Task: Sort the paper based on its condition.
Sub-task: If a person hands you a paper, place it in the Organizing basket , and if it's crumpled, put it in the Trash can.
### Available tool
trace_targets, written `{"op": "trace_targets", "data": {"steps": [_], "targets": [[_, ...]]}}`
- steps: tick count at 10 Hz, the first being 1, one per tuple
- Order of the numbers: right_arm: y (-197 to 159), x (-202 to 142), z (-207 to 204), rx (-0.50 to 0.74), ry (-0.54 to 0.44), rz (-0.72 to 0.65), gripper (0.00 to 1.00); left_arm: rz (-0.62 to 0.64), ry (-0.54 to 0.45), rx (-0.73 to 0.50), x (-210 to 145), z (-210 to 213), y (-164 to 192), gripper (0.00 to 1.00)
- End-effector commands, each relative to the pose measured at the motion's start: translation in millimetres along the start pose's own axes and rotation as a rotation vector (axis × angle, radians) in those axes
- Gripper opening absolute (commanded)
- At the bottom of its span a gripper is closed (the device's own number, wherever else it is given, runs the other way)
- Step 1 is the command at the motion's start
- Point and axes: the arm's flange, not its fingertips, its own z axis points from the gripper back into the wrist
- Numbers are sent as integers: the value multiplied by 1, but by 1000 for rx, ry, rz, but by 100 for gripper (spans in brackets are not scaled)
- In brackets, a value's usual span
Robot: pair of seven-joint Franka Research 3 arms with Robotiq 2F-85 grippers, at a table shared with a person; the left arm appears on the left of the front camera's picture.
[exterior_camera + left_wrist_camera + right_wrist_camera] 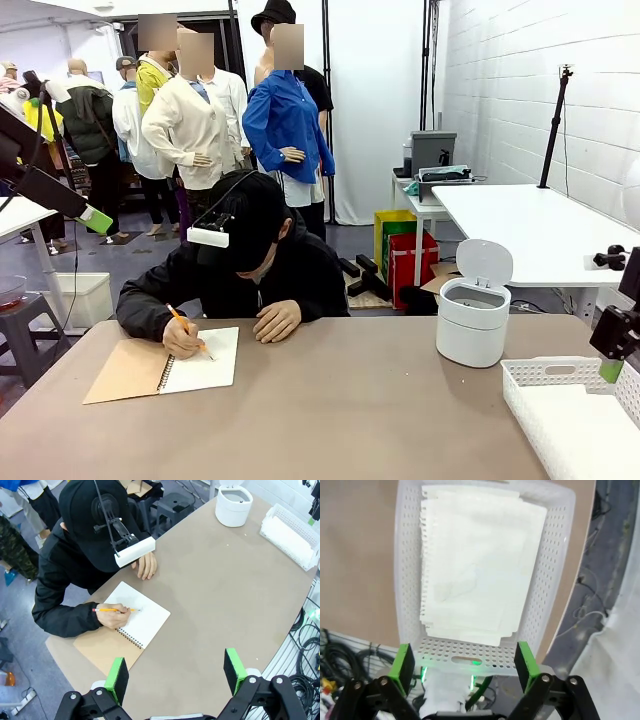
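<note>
Hovering with my right gripper [465, 662] over the white perforated basket [405, 580], fingers spread wide and holding nothing. Straight below them a stack of smooth paper sheets [475, 570] lies flat inside the basket, torn spiral edges running along one side. So my read is that the flat-paper drop is done and I'm between rounds.

My left gripper [176, 672] is up high over the counter [215, 590], fingers apart as well, nothing between them. From that wrist view I'm looking down on the person, who's bent over a spiral-bound notebook [125, 627] with its tan cover folded out. The person's hand [114, 616] holds a yellow pencil [111, 610] on the blank page, and the other hand [145, 565] rests on the counter just beyond the notebook.

Further out, a small white bin [472, 315] with its lid flipped up stands near the far right of the counter, just past the basket. I'd guess that's where crumpled stuff goes, though I can't see inside it from here.

No loose paper is lying on the counter, so nothing to grab yet. The next move, I reckon, is waiting for the person to tear the page out, then checking whether it ends up flat or balled before picking a side.
</note>
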Motion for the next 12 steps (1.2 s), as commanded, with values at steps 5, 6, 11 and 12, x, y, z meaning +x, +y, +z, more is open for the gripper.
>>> {"op": "trace_targets", "data": {"steps": [5, 6, 11, 12], "targets": [[0, 0, 0, 0, 0, 0, 100, 5, -4, -1, 0, 1, 1, 100], [0, 0, 0, 0, 0, 0, 100, 5, -4, -1, 0, 1, 1, 100], [52, 15, 41, 109, -105, 346, 100, 5, -4, -1, 0, 1, 1, 100], [78, 17, 57, 91, -163, 442, 100, 5, -4, -1, 0, 1, 1, 100]]}}
